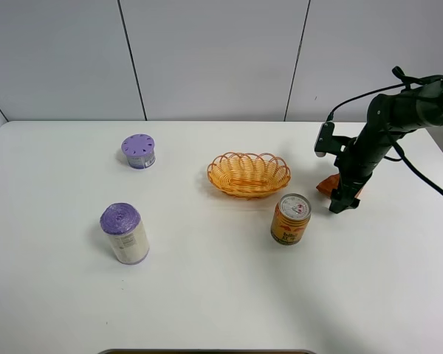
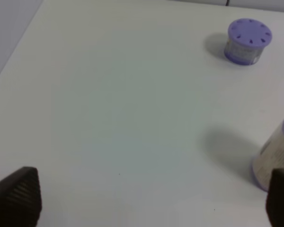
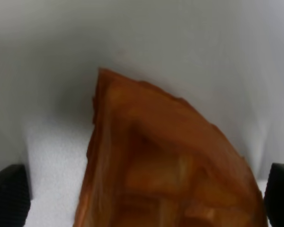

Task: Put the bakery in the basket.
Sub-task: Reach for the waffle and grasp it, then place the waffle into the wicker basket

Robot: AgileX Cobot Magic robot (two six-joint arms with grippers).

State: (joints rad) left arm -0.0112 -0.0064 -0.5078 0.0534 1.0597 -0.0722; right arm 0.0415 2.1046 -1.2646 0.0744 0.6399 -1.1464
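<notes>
The bakery, an orange-brown waffle wedge, lies on the white table right of the basket, an oval orange-yellow wicker basket that is empty. My right gripper is down at the table over the wedge and hides most of it in the high view. In the right wrist view the wedge fills the space between my right gripper's two dark fingers, which stand wide apart and clear of it. My left gripper is open and empty above the left part of the table; it is out of the high view.
A gold-red drink can stands in front of the basket, close to my right gripper. A purple-lidded jar stands at the back left. A white cylinder with a purple top stands at the front left.
</notes>
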